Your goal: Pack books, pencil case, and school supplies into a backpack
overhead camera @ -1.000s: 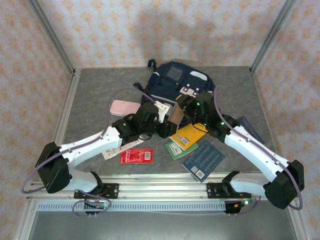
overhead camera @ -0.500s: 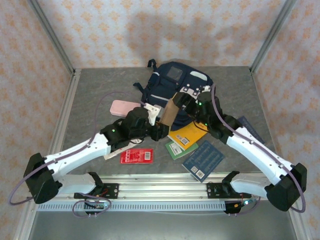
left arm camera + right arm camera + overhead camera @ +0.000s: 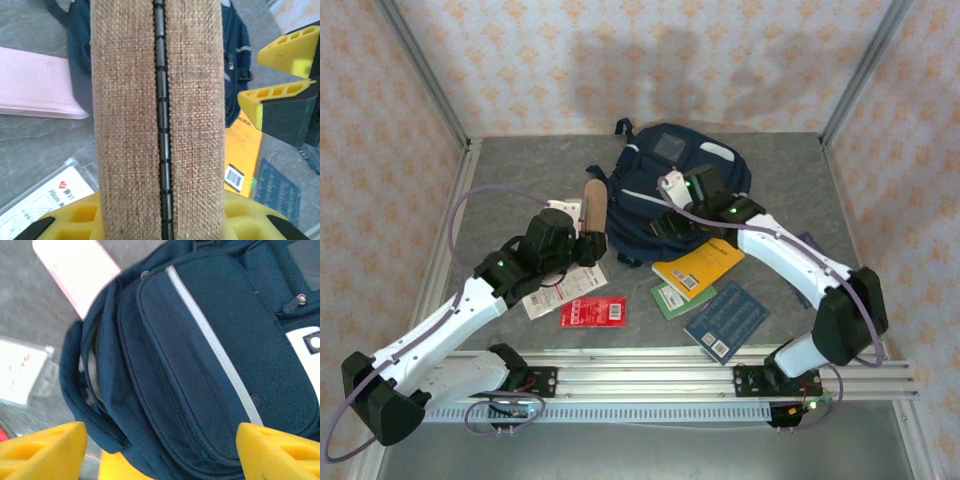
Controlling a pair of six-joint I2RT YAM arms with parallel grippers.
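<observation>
The left end effector [image 3: 582, 228] is clamped on the pencil case [image 3: 592, 204], holding it roughly upright just beside the backpack [image 3: 685, 165], on its left. The right end effector [image 3: 160, 455] hangs over the backpack, fingers spread wide with nothing between them. The orange book [image 3: 698, 268], green book [image 3: 672, 297], blue book [image 3: 727, 320], red packet [image 3: 592, 312] and white packet [image 3: 560, 292] lie on the desk [image 3: 500, 170] in front.

The step looks like getting the case in. The right should pinch the upper lip of what seems the mouth [image 3: 92, 372] and lift it to widen the gap. The left should then tip the case in end-first, releasing only once it is well inside.
</observation>
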